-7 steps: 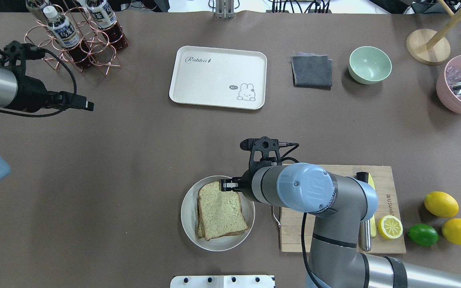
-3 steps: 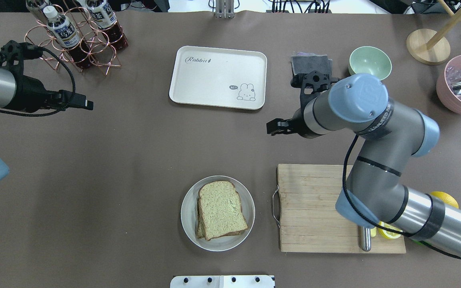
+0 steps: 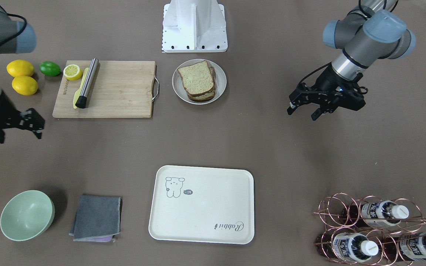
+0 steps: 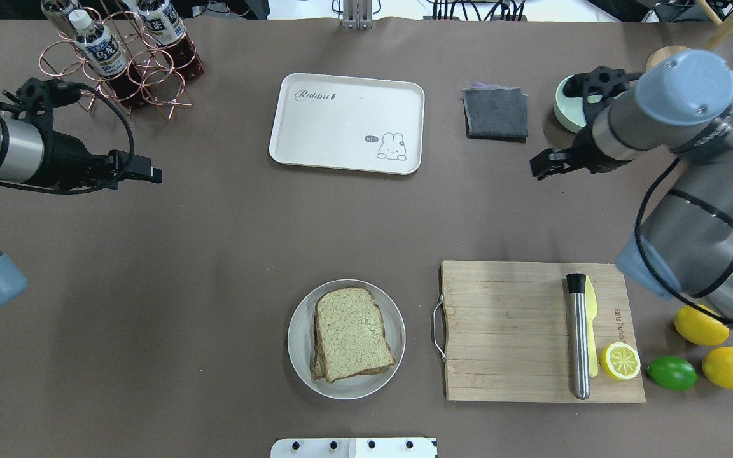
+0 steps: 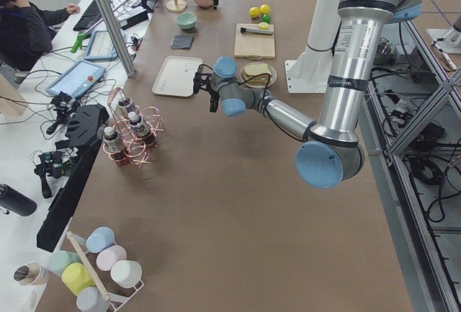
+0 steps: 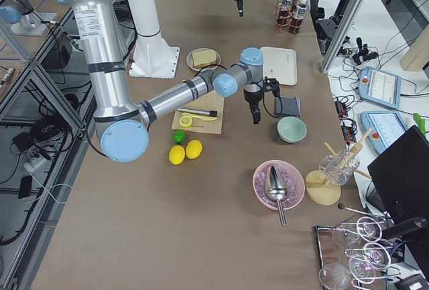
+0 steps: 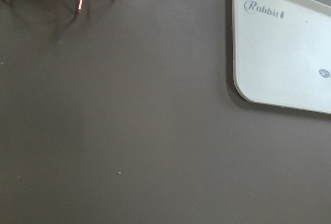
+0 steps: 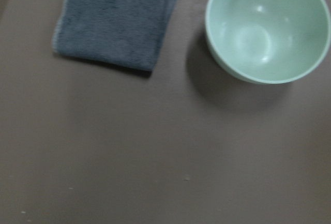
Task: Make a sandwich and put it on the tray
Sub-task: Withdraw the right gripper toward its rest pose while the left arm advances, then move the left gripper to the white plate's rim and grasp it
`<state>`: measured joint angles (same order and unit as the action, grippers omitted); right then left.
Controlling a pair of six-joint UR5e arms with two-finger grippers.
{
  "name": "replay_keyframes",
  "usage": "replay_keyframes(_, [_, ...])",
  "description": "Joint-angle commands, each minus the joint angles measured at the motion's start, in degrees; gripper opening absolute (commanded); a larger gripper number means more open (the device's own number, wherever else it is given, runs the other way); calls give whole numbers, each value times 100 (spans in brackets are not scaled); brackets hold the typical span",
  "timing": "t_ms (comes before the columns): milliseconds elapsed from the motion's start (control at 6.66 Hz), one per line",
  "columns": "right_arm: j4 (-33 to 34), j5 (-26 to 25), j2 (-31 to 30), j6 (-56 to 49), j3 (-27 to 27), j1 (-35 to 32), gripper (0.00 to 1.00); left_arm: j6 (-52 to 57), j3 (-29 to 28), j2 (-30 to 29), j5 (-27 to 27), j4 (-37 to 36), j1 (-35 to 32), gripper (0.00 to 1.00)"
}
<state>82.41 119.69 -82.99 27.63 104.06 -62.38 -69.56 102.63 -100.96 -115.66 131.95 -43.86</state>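
The sandwich [image 4: 350,332] shows as stacked speckled bread slices with brown crusts, lying on a round white plate [image 4: 300,362] near the table's front; no egg shows between them. In the front-facing view the sandwich [image 3: 197,78] is on the same plate [image 3: 179,92]. The cream tray [image 4: 341,121] with its cartoon drawing lies bare at the far middle, also the tray [image 3: 202,207] and tray [image 7: 279,53]. My left gripper [image 4: 150,172] hovers open and empty left of the tray, left gripper [image 3: 303,112]. My right gripper [image 4: 539,166] hangs open and empty beside the green bowl, right gripper [image 3: 35,125].
A wooden cutting board [image 4: 506,331] carries a steel rod [image 4: 577,337], a yellow knife and a lemon half [image 4: 620,360]. Lemons and a lime [image 4: 672,373] lie right of it. A grey cloth [image 4: 495,113], green bowl [image 8: 269,27] and bottle rack [image 4: 118,57] stand at the back.
My right arm has left the plate and swung up and away to the far right, near the green bowl. The left gripper has shifted slightly right. The bread stays on the plate.
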Motion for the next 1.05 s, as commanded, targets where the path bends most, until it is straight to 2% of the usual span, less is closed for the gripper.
replay_keyframes(0, [21, 641, -1066, -2305, -235, -1385, 100, -433, 11, -194, 646, -3, 726, 98])
replay_keyframes(150, [30, 713, -1358, -3133, -498, -1861, 100, -627, 55, -230, 1120, -3, 1226, 98])
replay_keyframes(301, [30, 783, -1578, -3524, -649, -2240, 100, -724, 203, -300, 1333, -20, 1518, 98])
replay_keyframes(451, [239, 1132, -1598, -3536, -641, -2601, 100, -751, 596, -257, 1309, -464, 1521, 98])
replay_keyframes(601, [598, 1222, -1528, -3537, -580, -2674, 100, -725, 992, -257, 1300, -1095, 1521, 98])
replay_keyframes(751, [619, 1188, -1536, -3528, -571, -2683, 100, -708, 987, -187, 1309, -1197, 1538, 98])
replay_keyframes(902, [610, 1197, -1554, -3536, -571, -2683, 100, -742, 830, -108, 1457, -1146, 1826, 98])
